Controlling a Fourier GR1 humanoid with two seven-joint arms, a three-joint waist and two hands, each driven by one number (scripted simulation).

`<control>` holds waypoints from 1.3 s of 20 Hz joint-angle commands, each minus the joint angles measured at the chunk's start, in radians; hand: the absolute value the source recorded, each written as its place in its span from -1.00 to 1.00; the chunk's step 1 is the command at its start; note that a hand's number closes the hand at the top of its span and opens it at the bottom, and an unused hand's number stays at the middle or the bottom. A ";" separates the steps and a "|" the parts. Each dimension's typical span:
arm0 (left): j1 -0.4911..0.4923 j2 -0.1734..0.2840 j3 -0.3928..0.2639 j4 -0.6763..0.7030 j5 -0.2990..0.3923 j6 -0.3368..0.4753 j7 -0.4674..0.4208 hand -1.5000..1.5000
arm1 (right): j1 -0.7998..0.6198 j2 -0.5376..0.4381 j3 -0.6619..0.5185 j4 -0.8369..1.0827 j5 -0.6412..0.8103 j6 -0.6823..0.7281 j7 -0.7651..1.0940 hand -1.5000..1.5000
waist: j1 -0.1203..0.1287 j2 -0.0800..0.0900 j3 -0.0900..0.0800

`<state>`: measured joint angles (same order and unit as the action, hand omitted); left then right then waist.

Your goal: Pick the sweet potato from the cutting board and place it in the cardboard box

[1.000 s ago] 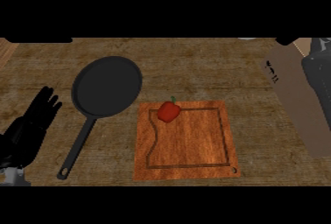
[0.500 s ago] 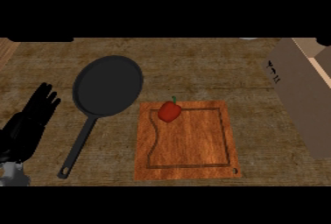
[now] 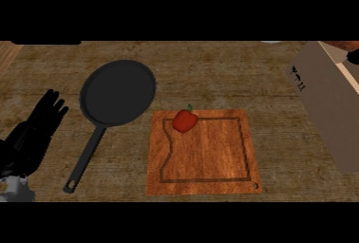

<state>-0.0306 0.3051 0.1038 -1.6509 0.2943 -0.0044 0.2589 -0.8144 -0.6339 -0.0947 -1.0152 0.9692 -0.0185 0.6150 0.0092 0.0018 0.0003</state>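
A red, rounded vegetable with a small green stem [image 3: 185, 120] lies on the far left part of the wooden cutting board [image 3: 210, 161]; it looks like a red pepper. The cardboard box [image 3: 326, 109] stands along the right edge, showing its tan side wall. At the box's far top corner a reddish-brown rounded thing [image 3: 348, 45] shows partly, cut off by the view's edge. My left hand [image 3: 33, 135] rests open at the left edge, fingers up, well apart from the board. A black bit of my right hand shows at the right edge, over the box.
A black frying pan [image 3: 118, 92] lies left of the board, its long handle [image 3: 85, 159] running toward the near edge between my left hand and the board. The counter top is brown wood grain.
The grey right forearm that showed above the box at the upper right a second ago has left the view. My left hand has risen slightly. The red vegetable has not moved.
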 commanded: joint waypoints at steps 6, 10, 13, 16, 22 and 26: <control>-0.027 0.008 0.034 0.025 0.010 -0.014 0.019 0.00 | 0.103 0.063 -0.098 0.190 -0.066 -0.065 -0.025 1.00 | -0.002 0.002 0.000; 0.002 0.013 0.047 0.040 0.019 -0.061 -0.025 0.00 | 0.058 0.040 -0.143 0.286 -0.125 -0.023 -0.112 -1.00 | 0.005 0.003 0.000; 0.023 -0.006 0.025 -0.019 -0.015 -0.020 0.008 0.00 | 0.136 0.066 -0.168 0.257 -0.170 -0.101 -0.241 -1.00 | 0.003 0.001 0.001; -0.058 -0.009 0.021 0.039 -0.013 -0.020 0.025 0.00 | 0.112 0.128 -0.180 0.204 -0.180 -0.223 -0.259 -1.00 | -0.004 0.001 0.000; 0.020 -0.035 0.016 0.020 -0.041 -0.011 -0.029 0.00 | 0.151 0.121 -0.376 0.075 -0.351 -0.385 -0.303 -1.00 | -0.020 -0.006 0.000; 0.041 0.003 0.046 -0.091 0.013 -0.030 0.064 0.00 | 0.212 0.124 -0.452 -0.022 -0.458 -0.391 -0.344 -1.00 | -0.012 -0.008 0.001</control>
<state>-0.0145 0.2900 0.1332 -1.6654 0.2805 -0.0252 0.2748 -0.6479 -0.5192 -0.4781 -0.9633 0.5955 -0.3752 0.3012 -0.0073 -0.0047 0.0002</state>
